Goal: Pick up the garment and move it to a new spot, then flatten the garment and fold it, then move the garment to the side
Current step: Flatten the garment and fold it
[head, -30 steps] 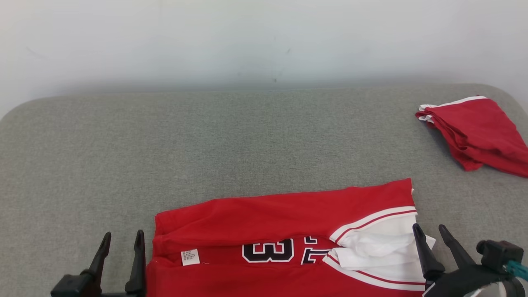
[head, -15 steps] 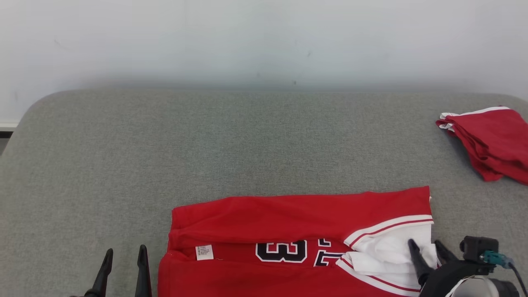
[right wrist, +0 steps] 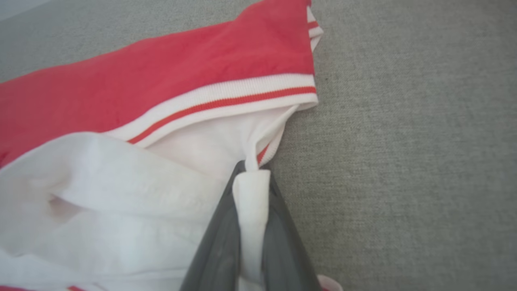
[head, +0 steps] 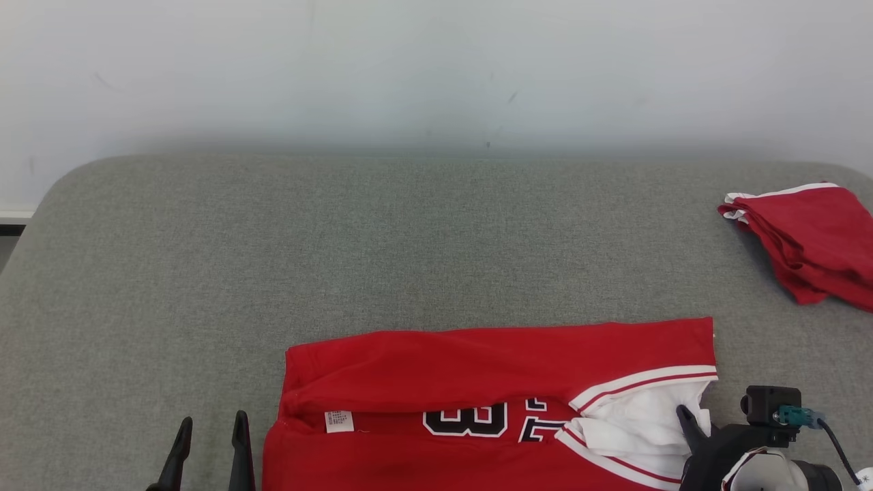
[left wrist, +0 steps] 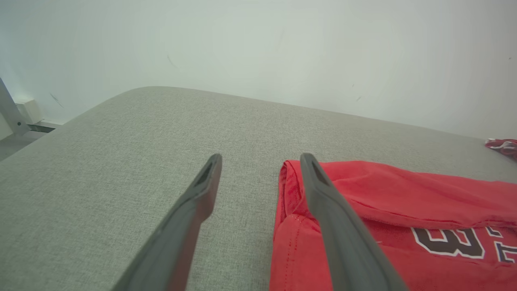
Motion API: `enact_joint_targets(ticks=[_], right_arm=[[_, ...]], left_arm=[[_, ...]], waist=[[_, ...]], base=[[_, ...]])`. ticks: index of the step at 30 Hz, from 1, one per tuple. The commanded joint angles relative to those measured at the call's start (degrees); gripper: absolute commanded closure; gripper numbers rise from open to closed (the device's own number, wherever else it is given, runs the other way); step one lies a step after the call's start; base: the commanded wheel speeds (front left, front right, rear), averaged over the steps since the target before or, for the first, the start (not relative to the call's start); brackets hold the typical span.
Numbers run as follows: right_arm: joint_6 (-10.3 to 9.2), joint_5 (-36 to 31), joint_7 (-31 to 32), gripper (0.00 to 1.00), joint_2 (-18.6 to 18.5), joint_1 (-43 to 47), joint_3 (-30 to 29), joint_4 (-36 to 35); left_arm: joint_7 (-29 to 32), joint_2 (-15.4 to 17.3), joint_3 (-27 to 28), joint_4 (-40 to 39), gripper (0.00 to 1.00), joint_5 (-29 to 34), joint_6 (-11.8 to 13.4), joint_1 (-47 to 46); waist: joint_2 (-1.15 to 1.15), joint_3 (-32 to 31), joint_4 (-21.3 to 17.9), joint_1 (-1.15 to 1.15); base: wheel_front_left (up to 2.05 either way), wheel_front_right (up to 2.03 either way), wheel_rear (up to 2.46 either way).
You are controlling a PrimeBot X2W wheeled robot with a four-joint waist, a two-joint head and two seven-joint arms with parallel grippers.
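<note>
We see bare table (head: 409, 239) left of and beyond the garment (head: 477, 368); a folded red pile (head: 811, 239) blocks the far right.

The garment (head: 477, 368) lies at the counter's (head: 409, 239) near edge, a folded cloth (head: 811, 239) farther back on the right. The left end effector (head: 213, 423) stands just beside its left edge; the right end effector (right wrist: 251, 173) pinches its right edge.

Saw a folded red pile (head: 811, 239) with white trim (layers stacked unevenly) well beyond the right claw (head: 685, 414), off to its right. Noted grey cloth surface (head: 409, 239) spreading ahead and leftward of that claw, pale wall (head: 436, 68) behind.
</note>
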Motion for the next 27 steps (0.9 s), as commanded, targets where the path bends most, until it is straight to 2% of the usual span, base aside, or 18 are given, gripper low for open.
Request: enact_joint_targets(ticks=[1,4,8,11,16,22,27], right_arm=[[0.05,0.72,0.88,1.00,0.55,0.82,1.08,1.62],[0.05,1.80,-0.23,1.00,-0.67,0.48,0.88,1.69],[-0.08,2.80,-1.99,1.00,-4.50,0.83,-1.13,2.19],[-0.07,3.15,-2.53,1.00,-6.04,1.17,-1.98,2.20],[-0.05,3.45,-2.81,1.00,-8.99,2.05,-2.78,-0.19],[-0.03,5.40,-0.34,1.00,-9.25,3.15,-1.20,-8.46],[-0.03,8.11,3.85,1.00,-8.64,6.15,-0.03,-20.07]], left_arm=[[-0.14,-0.12,-0.12,0.09,0.00,-0.26,0.00,0.72],[-0.14,-0.11,-0.26,0.11,0.00,-0.22,-0.01,1.35],[-0.14,-0.13,-0.65,0.00,0.00,-0.27,-0.01,1.55],[-0.14,-0.12,-0.64,-0.03,0.00,-0.23,0.00,1.73],[-0.11,-0.13,0.12,-0.34,0.00,-0.32,0.25,2.78],[-0.11,-0.11,0.46,-0.34,0.00,-0.33,0.33,3.60],[-0.11,-0.11,0.63,-0.20,0.00,-0.01,0.30,3.68]], waist=[[0.00,-0.34,-0.12,0.00],[0.00,-0.79,-0.42,0.00],[0.00,-1.27,-0.68,0.00],[0.00,-1.45,-0.76,0.00],[0.00,-1.98,-1.97,0.00],[0.00,-2.54,-3.71,0.00],[0.00,-3.07,-4.42,0.00]], base=[[0.00,0.00,0.00],[0.00,0.00,0.00],[0.00,0.00,0.00],[0.00,0.00,0.00],[0.00,0.00,0.00],[0.00,0.00,0.00],[0.00,0.00,0.00]])
